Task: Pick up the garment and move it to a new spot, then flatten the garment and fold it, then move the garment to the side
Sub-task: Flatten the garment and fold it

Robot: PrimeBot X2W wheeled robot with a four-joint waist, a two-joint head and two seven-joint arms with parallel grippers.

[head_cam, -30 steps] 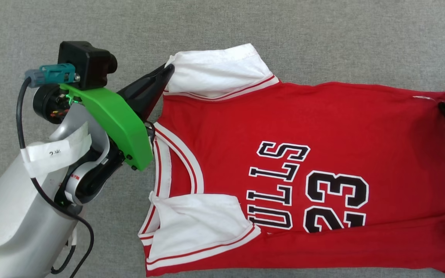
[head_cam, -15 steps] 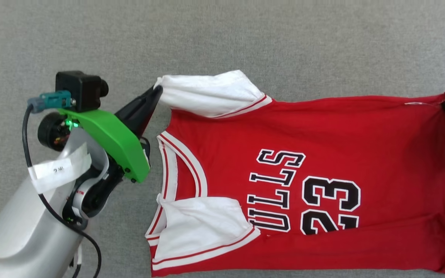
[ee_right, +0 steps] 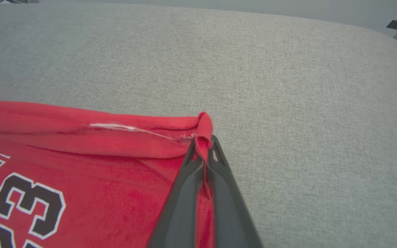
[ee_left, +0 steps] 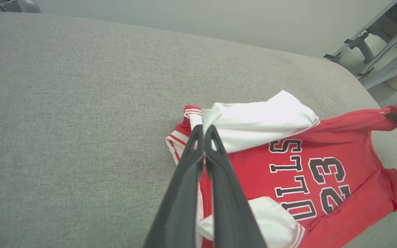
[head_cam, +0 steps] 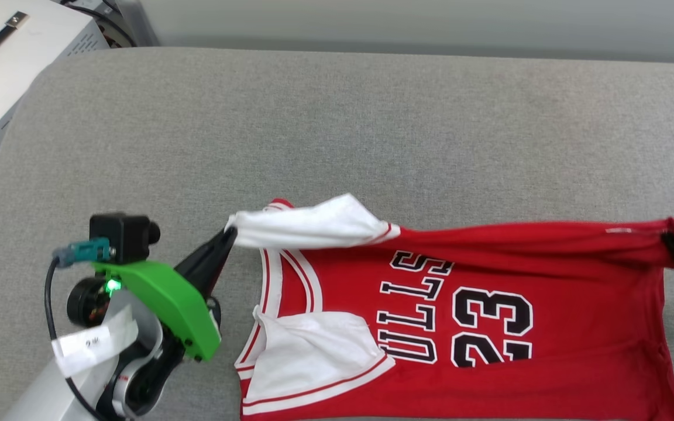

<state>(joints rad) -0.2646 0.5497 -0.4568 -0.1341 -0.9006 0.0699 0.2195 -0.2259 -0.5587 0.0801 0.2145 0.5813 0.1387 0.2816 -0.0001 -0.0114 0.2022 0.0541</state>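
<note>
Grey upholstered pad (head_cam: 337, 128) across the whole scene, with a white equipment box (head_cam: 15, 47) off its far left corner and a pale wall behind. Holds the garment (head_cam: 489, 327) over the near half of that pad, printed front up, near edge lying flat, far edge raised off the fabric. Pinches the tip of the far white sleeve (head_cam: 313, 225) in the left gripper (head_cam: 229, 233), fingers pressed together on the cloth. Pinches the far hem corner (head_cam: 673, 226) in the right gripper (head_cam: 669, 240), likewise closed tight on a fold of red fabric.

Looks like a two-corner grip chosen to keep one long edge taut, so the body trails without bunching. Probably the carry to a new spot, or the start of a fold toward the near edge; cannot say which. Leaves the near sleeve (head_cam: 308, 351) tucked over the chest, apparently folded in already.

Runs lengthwise left to right across the robot, collar (head_cam: 281, 280) toward its left and the opposite end toward its right, lettering reading sideways. Sags slightly between the two grips, with long creases along the raised edge.
</note>
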